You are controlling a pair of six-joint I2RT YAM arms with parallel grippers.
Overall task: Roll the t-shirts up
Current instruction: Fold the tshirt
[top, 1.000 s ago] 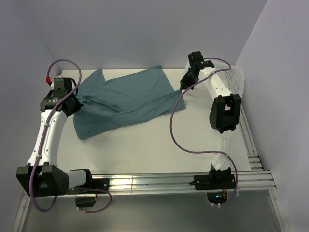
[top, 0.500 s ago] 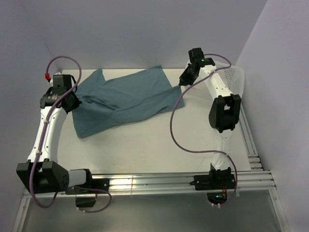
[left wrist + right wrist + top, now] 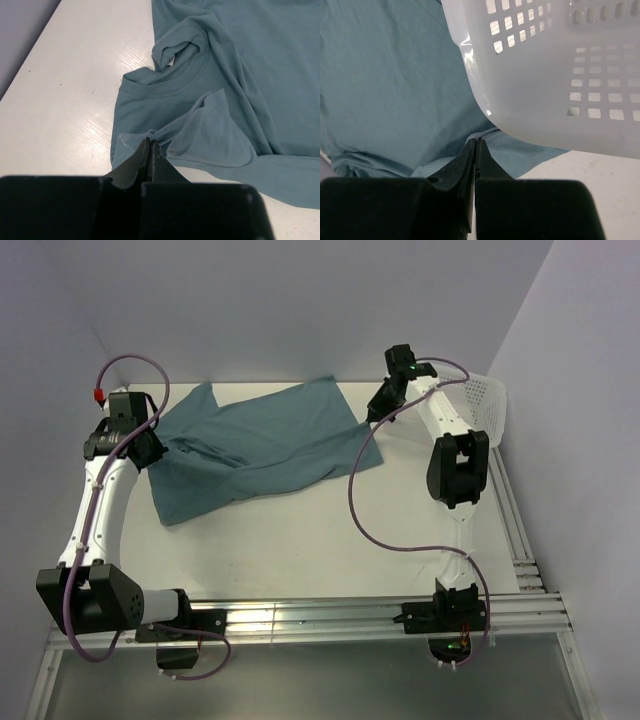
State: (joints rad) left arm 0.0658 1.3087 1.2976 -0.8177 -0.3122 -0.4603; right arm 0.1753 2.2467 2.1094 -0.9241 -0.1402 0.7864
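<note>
t-shirt (image 3: 260, 445) rumpled, unrolled | I pinch its edges: left gripper (image 3: 150, 145), right gripper (image 3: 476, 142), both clamped | rolling not begun

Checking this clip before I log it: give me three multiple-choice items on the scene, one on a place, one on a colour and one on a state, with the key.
1. Where is the white mesh basket?
A) at the far right of the table
B) at the near left corner
C) in the middle of the table

2. What colour is the t-shirt?
A) red
B) teal-blue
C) yellow

3. How is the left hand?
A) wide open over bare table
B) shut on the t-shirt
C) out of every view

Key:
1 A: the top view shows it at the far right edge, beside the right arm.
2 B: every view shows teal-blue cloth.
3 B: the left wrist view shows its fingers pinched together on a gathered fold of the cloth.
</note>
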